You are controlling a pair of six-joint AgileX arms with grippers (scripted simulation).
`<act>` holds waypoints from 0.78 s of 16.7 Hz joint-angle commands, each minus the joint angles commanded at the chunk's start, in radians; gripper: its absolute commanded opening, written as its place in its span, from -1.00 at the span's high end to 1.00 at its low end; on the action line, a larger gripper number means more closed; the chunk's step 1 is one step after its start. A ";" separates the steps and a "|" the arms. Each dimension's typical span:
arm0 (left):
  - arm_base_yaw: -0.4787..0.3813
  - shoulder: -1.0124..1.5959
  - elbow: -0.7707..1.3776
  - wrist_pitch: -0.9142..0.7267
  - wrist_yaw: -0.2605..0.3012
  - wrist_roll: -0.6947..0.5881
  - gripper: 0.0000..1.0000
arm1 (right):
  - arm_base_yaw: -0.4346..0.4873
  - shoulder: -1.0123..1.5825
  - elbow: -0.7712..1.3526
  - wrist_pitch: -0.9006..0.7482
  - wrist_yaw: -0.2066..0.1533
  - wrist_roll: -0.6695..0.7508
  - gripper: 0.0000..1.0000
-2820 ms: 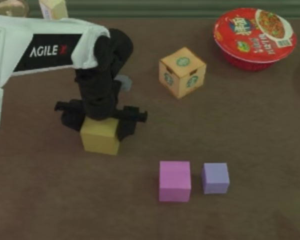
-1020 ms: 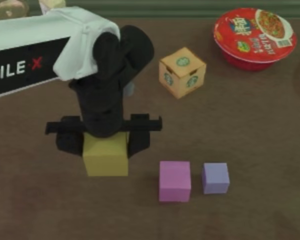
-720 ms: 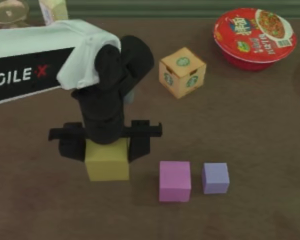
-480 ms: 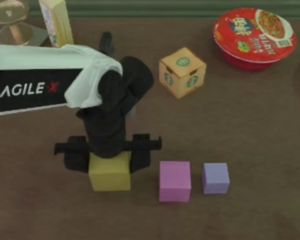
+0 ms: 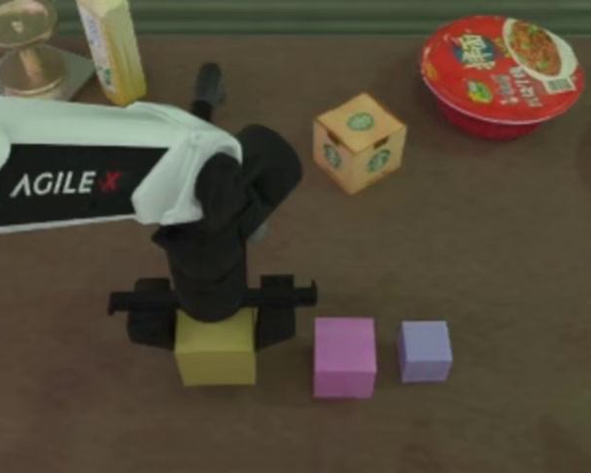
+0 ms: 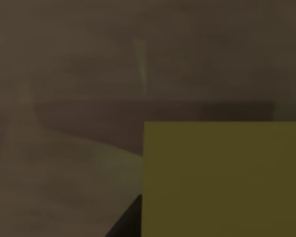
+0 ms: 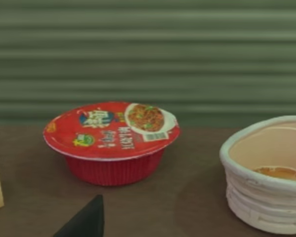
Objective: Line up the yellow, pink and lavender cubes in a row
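Since the earliest top view, the yellow cube (image 5: 216, 360) has travelled with the left hand (image 5: 214, 317) from the left middle of the table (image 5: 492, 256) down and to the right, and it now sits level with the pink cube (image 5: 345, 357) and the lavender cube (image 5: 425, 351).

From above, the left hand stands over the far edge of the yellow cube, with one dark finger (image 5: 149, 317) against the cube's left side and the other against its right side, so the hand is clamped on the cube. Only the near part of the cube's top shows from under the wrist. A cube has no long axis; its faces run square to the table's edges and parallel to those of the pink cube. In the left wrist view the yellow cube (image 6: 224, 180) fills the lower right, very close to the camera.

Yellow, pink and lavender run left to right in one line near the table's front, each apart from the next. The yellow-to-pink gap is wider than the pink-to-lavender one.

Farther back stand an orange-tan box (image 5: 360, 142) with green logos, turned askew, and a red noodle bowl (image 5: 500, 72) at the back right.

My right arm is out of the top view; its wrist camera shows the noodle bowl (image 7: 111, 140) and a pale ceramic bowl (image 7: 266, 173) on the table.
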 joint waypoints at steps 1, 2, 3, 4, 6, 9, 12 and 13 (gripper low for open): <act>0.000 0.000 0.000 0.000 0.000 0.000 0.55 | 0.000 0.000 0.000 0.000 0.000 0.000 -1.00; 0.000 0.000 0.000 0.000 0.000 0.000 0.40 | 0.000 0.000 0.000 0.000 0.000 0.000 -1.00; 0.000 0.000 0.000 0.000 0.000 0.000 0.25 | 0.000 0.000 0.000 0.000 0.000 0.000 -1.00; 0.000 0.000 0.000 0.000 0.000 0.000 0.10 | 0.000 0.000 0.000 0.000 0.000 0.000 -1.00; 0.000 0.000 0.000 0.000 0.000 0.000 -0.21 | 0.000 0.000 0.000 0.000 0.000 0.000 -1.00; 0.000 0.000 0.000 0.000 0.000 0.000 -0.66 | 0.000 0.000 0.000 0.000 0.000 0.000 -1.00; 0.000 0.000 0.000 0.000 0.000 0.000 -1.00 | 0.000 0.000 0.000 0.000 0.000 0.000 -1.00; 0.000 0.000 0.000 0.000 0.000 0.000 -1.00 | 0.000 0.000 0.000 0.000 0.000 0.000 -1.00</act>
